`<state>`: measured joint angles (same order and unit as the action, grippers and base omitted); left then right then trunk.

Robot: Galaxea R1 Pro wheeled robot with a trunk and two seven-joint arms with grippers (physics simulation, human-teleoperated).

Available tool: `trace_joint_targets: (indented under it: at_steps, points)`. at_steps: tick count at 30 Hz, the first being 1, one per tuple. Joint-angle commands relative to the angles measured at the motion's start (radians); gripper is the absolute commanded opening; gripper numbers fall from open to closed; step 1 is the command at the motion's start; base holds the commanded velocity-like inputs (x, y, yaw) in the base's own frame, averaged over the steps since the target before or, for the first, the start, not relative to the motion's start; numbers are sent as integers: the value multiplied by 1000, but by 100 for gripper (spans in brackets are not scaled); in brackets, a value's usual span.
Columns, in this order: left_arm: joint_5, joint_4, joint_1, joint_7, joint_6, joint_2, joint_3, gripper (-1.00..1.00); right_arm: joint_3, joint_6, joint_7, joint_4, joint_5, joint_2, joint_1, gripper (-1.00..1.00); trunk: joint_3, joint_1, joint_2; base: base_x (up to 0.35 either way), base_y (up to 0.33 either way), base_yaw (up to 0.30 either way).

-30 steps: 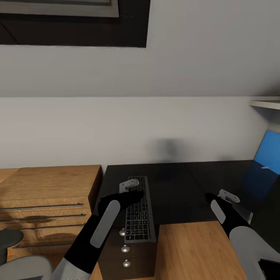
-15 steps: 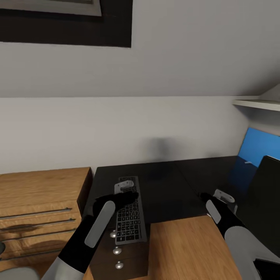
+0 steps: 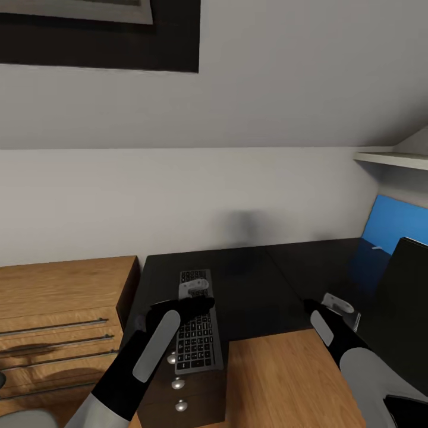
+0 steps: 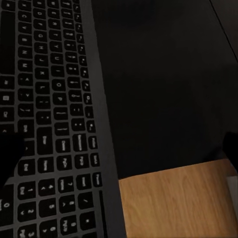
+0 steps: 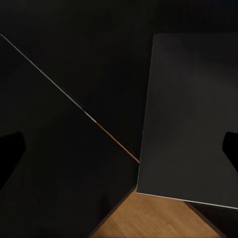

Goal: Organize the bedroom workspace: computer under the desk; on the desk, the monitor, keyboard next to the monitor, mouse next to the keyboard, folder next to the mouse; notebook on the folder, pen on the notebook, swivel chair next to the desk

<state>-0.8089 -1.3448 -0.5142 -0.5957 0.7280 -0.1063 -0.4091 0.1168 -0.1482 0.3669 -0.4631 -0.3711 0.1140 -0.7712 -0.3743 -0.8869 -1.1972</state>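
The desk (image 3: pixel 255 279) is the biggest thing here: a matte black top that runs from the oak drawer unit (image 3: pixel 59 315) at its left end along the grey wall (image 3: pixel 196 196) to a blue back panel (image 3: pixel 395 223) at its right end. A fine seam crosses the black top in the right wrist view. Oak floor (image 3: pixel 279 380) shows below the desk's near edge.

At the right end of the desk, in front of the blue panel, stands the monitor (image 3: pixel 410 297), seen edge-on as a dark slab; its base cannot be made out.

The keyboard (image 3: pixel 198 333) lies on the desk near its left end, its long side running from the back toward the near edge, and its near end juts out past that edge. The left wrist view shows its rows of dark keys (image 4: pixel 54 129) with bare desk beside them.

The left gripper (image 3: pixel 196 290) hangs over the far half of the keyboard. In the left wrist view its dark fingertips (image 4: pixel 10 153) sit wide apart at either side, released and holding nothing.

The right gripper (image 3: pixel 339 306) hangs over the desk close to its near edge, just beside the monitor. Its fingertips (image 5: pixel 10 153) are likewise spread wide, with nothing between them, above a thin dark grey notebook (image 5: pixel 193 119) lying flat at the desk's edge.
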Motion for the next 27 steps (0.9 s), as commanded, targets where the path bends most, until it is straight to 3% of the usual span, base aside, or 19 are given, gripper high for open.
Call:
trace_joint_targets:
  at_steps: [1,9,14,17,18,19,27]
  points:
    - [-10,-1,-1,-10,1,0,-2,100,-4,-4,4,-1,-6,0,0,100,-1,0,-1,0,0,-3]
    - [-12,-8,-1,-7,1,-2,-6,100,-18,0,4,2,-6,1,0,100,-1,0,-1,0,0,-1]
    - [-14,-9,-1,-8,1,-3,-7,100,-19,6,4,1,-5,5,0,100,-17,-19,-36,0,0,0]
    - [-14,-10,-1,-9,1,-3,-7,100,-19,47,4,3,1,8,0,100,-26,-31,-57,0,0,0]
    - [-14,-10,-1,-9,1,-3,-7,100,-20,59,5,4,19,8,0,100,-29,-35,-64,0,0,0]
    - [-14,-10,-1,-9,1,-3,-7,100,-19,75,6,13,83,7,0,100,-33,-38,-71,0,0,0]
    - [-14,-10,-1,-8,1,-3,-8,100,-19,83,7,18,129,6,0,100,-58,-69,-127,0,0,0]
